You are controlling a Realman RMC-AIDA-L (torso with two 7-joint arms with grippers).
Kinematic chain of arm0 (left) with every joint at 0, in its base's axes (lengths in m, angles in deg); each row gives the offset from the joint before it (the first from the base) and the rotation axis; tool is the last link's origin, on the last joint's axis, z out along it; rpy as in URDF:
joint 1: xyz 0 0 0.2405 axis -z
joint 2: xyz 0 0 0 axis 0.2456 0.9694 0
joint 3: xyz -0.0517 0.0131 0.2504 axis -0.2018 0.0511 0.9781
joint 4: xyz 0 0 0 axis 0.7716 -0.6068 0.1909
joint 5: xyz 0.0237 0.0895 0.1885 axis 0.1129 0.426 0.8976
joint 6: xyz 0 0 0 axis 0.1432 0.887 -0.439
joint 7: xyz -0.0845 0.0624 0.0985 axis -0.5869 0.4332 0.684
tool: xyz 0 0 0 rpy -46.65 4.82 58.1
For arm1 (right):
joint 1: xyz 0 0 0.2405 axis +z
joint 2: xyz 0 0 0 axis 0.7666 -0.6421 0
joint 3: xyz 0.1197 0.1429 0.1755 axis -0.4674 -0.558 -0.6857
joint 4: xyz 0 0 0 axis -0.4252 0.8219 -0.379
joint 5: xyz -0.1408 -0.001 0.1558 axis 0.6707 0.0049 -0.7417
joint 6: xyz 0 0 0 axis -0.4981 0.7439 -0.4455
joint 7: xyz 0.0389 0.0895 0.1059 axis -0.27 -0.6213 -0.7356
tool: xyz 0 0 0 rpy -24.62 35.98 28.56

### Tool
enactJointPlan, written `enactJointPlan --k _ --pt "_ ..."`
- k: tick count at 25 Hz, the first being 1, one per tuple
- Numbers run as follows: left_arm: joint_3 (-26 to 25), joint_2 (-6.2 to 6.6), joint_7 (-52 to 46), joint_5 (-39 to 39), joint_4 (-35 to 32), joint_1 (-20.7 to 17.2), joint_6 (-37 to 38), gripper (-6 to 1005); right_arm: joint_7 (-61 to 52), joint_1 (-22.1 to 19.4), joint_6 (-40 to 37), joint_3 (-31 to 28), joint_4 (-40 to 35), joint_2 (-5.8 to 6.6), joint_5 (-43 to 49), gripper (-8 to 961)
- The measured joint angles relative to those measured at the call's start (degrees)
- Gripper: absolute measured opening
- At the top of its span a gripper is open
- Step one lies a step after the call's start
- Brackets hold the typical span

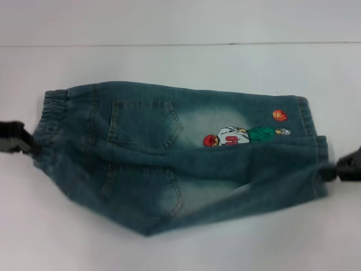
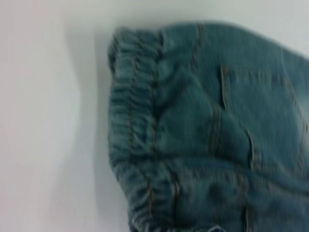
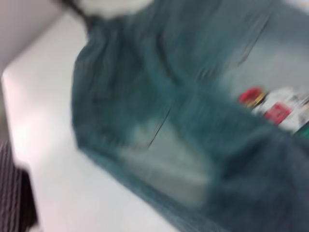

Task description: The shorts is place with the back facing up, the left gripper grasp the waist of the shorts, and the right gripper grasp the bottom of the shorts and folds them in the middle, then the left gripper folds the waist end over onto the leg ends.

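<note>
The shorts (image 1: 169,158) lie back up across the white table, both patch pockets showing. An embroidered basketball player (image 1: 242,136) and an orange ball (image 1: 279,115) sit toward the right. The ruched waist of the shorts (image 1: 53,121) is the left end, and my left gripper (image 1: 28,144) is shut on its near part. The leg ends (image 1: 316,147) form the right end, where my right gripper (image 1: 331,169) pinches the near leg's hem. The near half is drawn taut and creased between the two. The left wrist view shows the waistband (image 2: 135,135), the right wrist view blurred denim (image 3: 169,121); my left gripper's dark fingertips show at the top left of the latter.
The white table (image 1: 180,248) extends all around the shorts, and its far edge (image 1: 180,45) runs across the back. In the right wrist view a dark striped thing (image 3: 14,193) stands beyond the table's edge.
</note>
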Motion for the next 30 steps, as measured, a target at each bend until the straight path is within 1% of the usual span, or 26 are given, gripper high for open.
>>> enactJointPlan --k 3,7,10,16,20,22,24,27,28,30 --pt "-3.3 0.01 -0.4 -1.1 0.2 0.2 -2.7 154 -0.1 -2.0 3.4 -2.3 1.5 -0.22 -4.4 29" --pt "-4.8 -0.04 -0.9 -4.6 2.5 -0.3 -7.9 159 0.8 -4.1 9.1 -3.4 4.6 -0.77 -9.2 29" --pt "-4.9 -0.24 -1.0 -7.2 4.7 -0.8 -11.9 162 2.7 -5.9 13.4 -4.1 5.6 -2.05 -13.9 29" --pt "-5.0 -0.74 -0.7 -11.3 7.0 -1.2 -17.4 170 7.0 -8.2 22.7 -5.1 6.1 -5.72 -21.0 29" --pt "-4.9 -1.12 -0.7 -14.6 7.6 -1.6 -20.3 175 9.4 -8.4 26.8 -5.6 6.3 -7.39 -24.1 30" --pt "-4.8 -1.16 -0.6 -15.8 8.0 -1.8 -21.3 177 10.4 -8.6 28.2 -5.9 6.3 -7.95 -26.2 30" --pt "-4.6 -1.47 -0.4 -16.8 8.3 -1.9 -22.7 180 11.6 -8.6 29.9 -6.2 6.5 -8.46 -28.1 30" --pt "-4.5 -2.19 0.1 -17.2 8.4 -1.9 -24.8 184 13.1 -8.2 32.4 -6.3 7.5 -9.03 -29.7 30" --pt "-4.4 -2.64 0.5 -17.2 8.5 -1.8 -26.4 185 13.6 -7.8 33.3 -6.3 7.8 -9.15 -30.2 30" --pt "-4.4 -2.86 0.6 -17.2 8.5 -1.8 -27.1 187 14.9 -7.3 35.1 -6.3 8.6 -9.42 -31.5 30"
